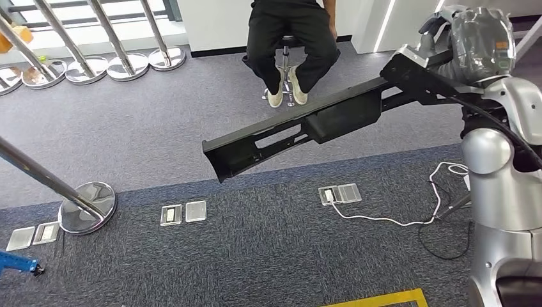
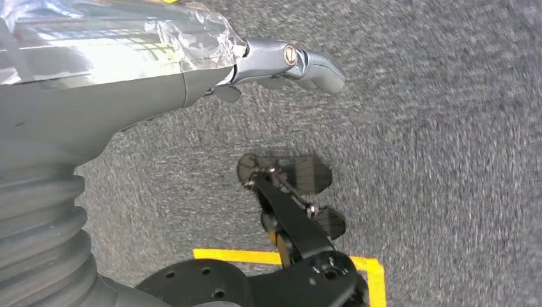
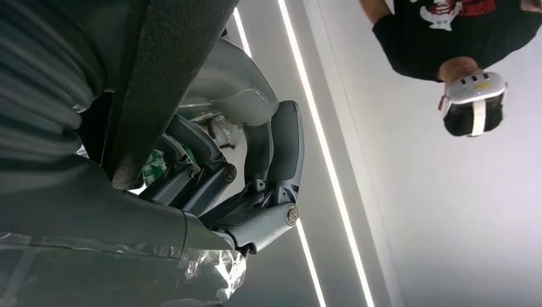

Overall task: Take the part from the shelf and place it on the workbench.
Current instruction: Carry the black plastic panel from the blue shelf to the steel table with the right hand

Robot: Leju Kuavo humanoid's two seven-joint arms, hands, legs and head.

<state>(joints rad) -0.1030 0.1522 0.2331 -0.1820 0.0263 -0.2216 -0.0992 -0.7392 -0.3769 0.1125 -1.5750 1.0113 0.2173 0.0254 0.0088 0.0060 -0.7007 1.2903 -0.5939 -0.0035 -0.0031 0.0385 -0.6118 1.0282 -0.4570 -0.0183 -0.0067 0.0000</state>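
Observation:
A long black plastic part (image 1: 307,125) hangs slanted in the air over the carpet, its free end pointing down toward the left. My right hand (image 1: 470,41), wrapped in clear film, grips its upper end at the top right. Up close, the right hand's (image 3: 243,185) dark fingers curl around the black part (image 3: 172,64). My left hand (image 2: 287,61) hangs over the grey carpet, fingers stretched out, with nothing in it.
A person in black (image 1: 291,38) sits on a stool straight ahead. A chrome stanchion base (image 1: 89,208) stands at the left, with several more at the top left. Floor sockets (image 1: 339,194), a white cable (image 1: 383,220) and yellow tape (image 1: 383,300) mark the carpet.

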